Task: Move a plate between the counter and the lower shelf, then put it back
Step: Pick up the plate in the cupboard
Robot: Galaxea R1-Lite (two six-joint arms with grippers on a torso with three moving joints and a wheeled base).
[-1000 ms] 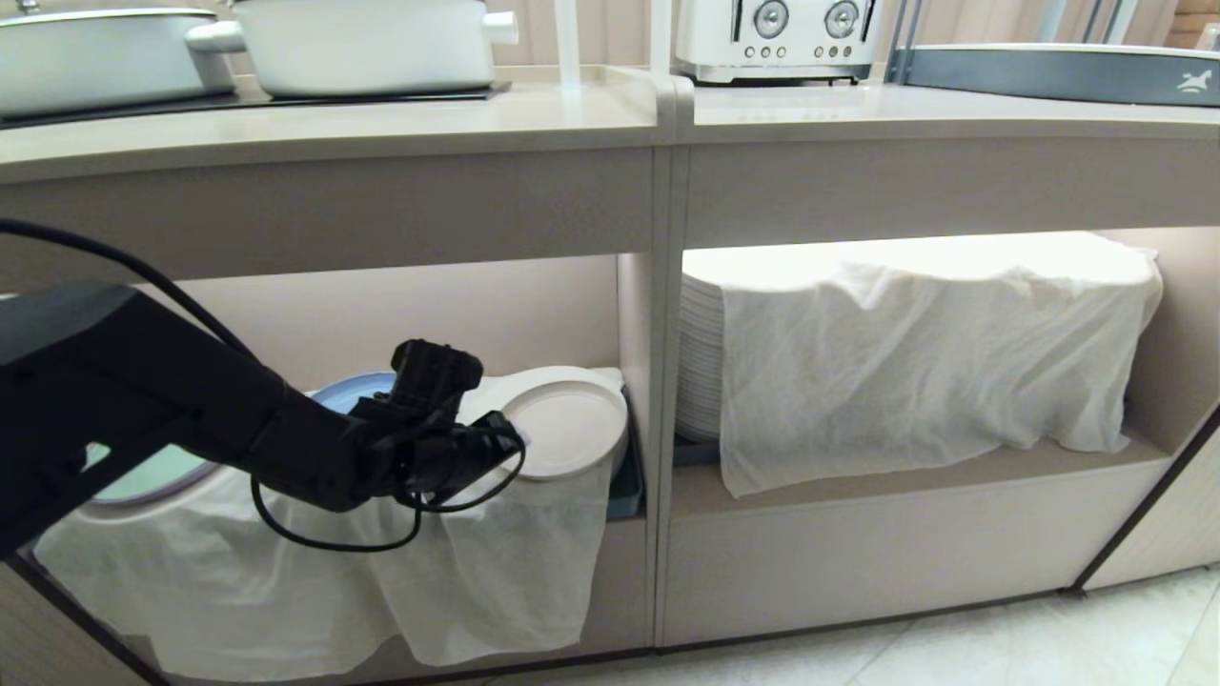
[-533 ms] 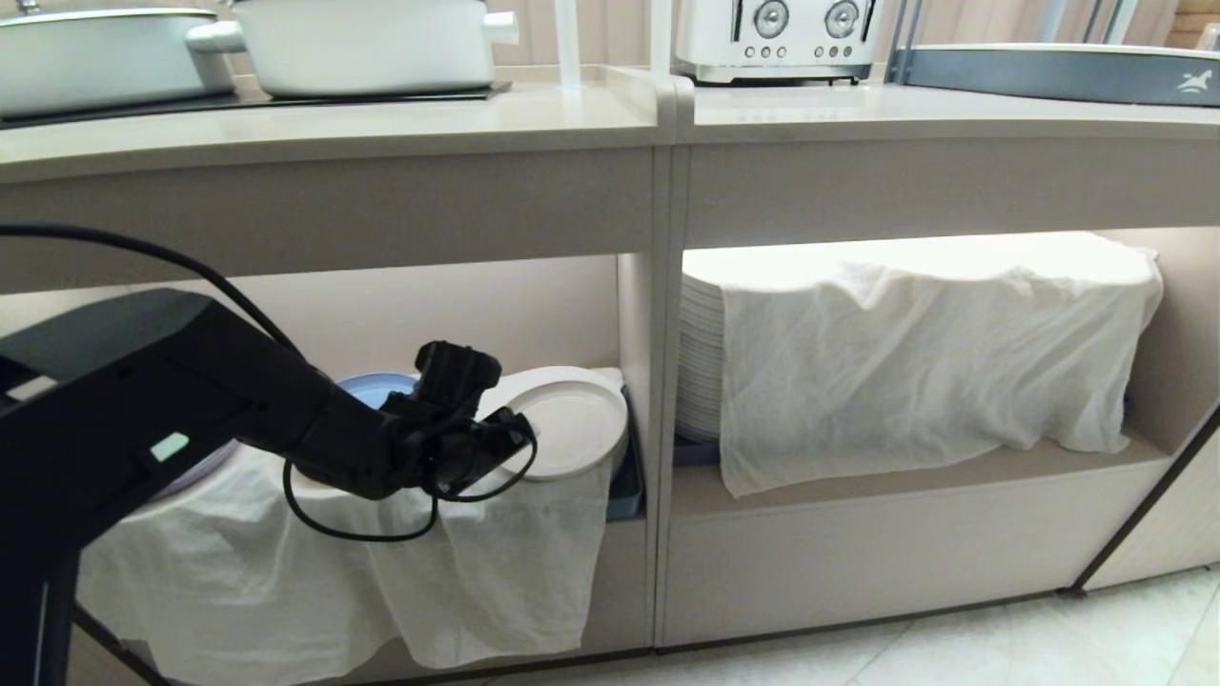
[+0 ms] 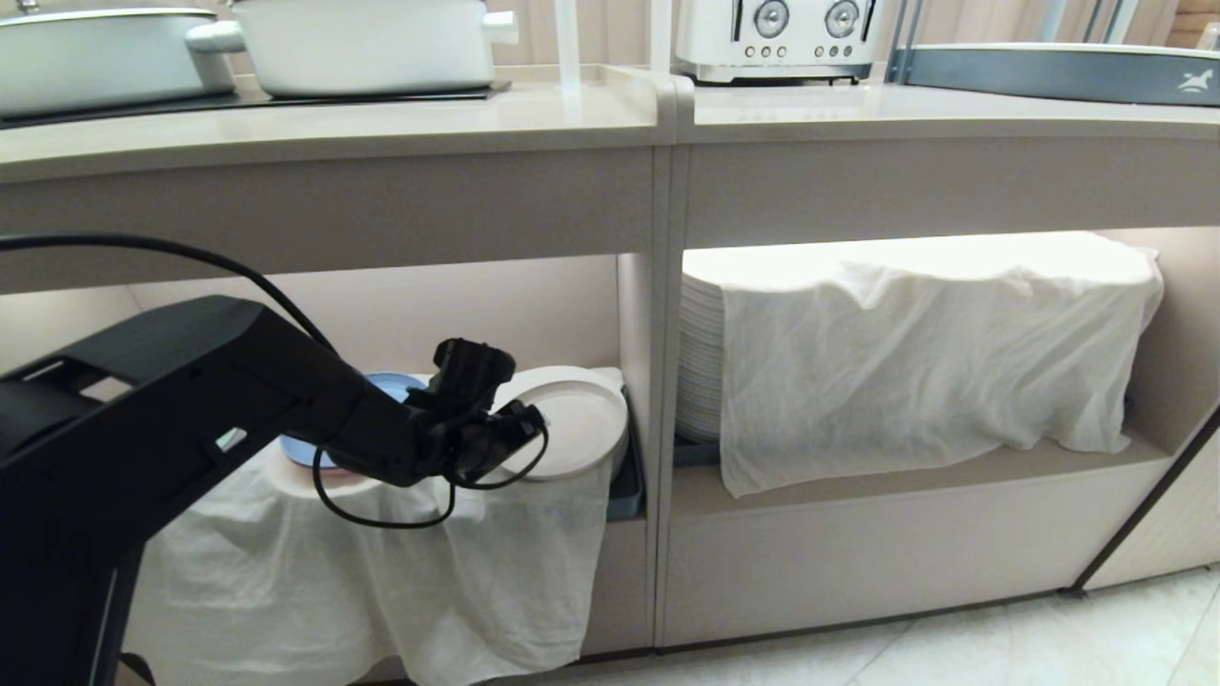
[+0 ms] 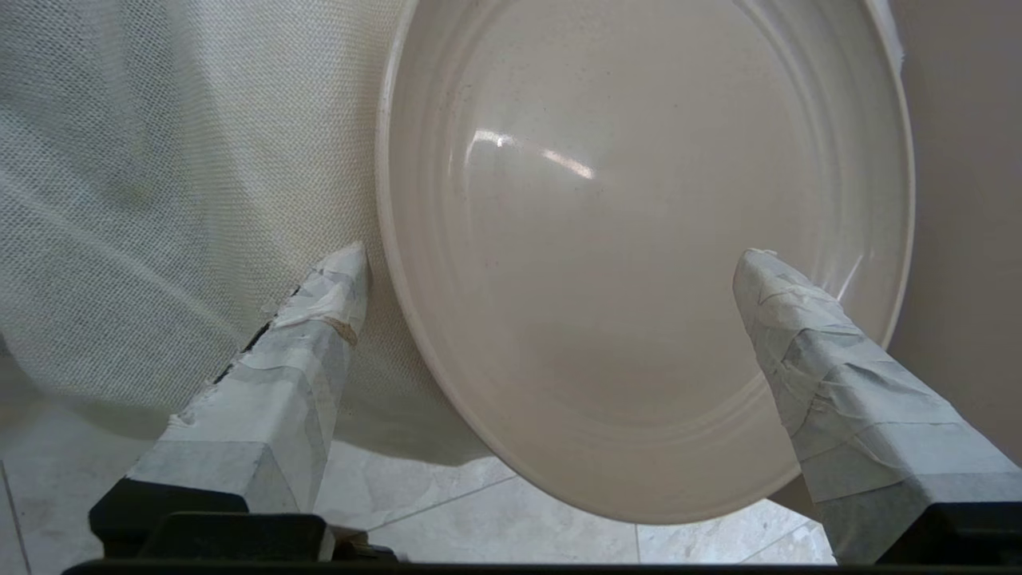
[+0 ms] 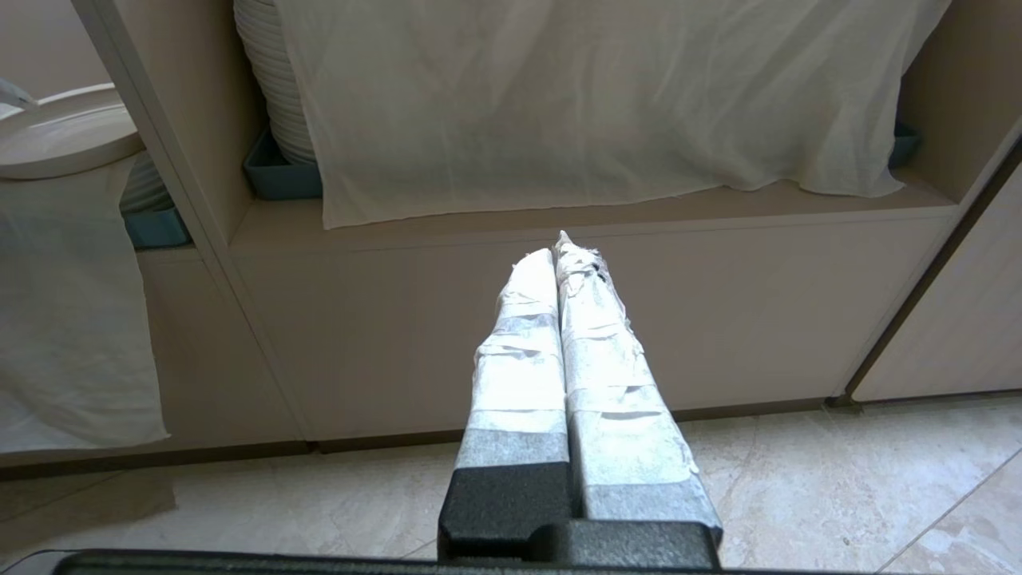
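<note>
Since the earlier frame my left gripper [image 4: 551, 263] has pushed deeper into the lower shelf [image 3: 400, 305], jaws now spread wide astride the near rim of the plate [image 3: 562, 424]. It lies on the white cloth [image 3: 381, 562] at the shelf's right end, unheld. My right gripper [image 5: 563, 247] hangs pinched closed, idle.
</note>
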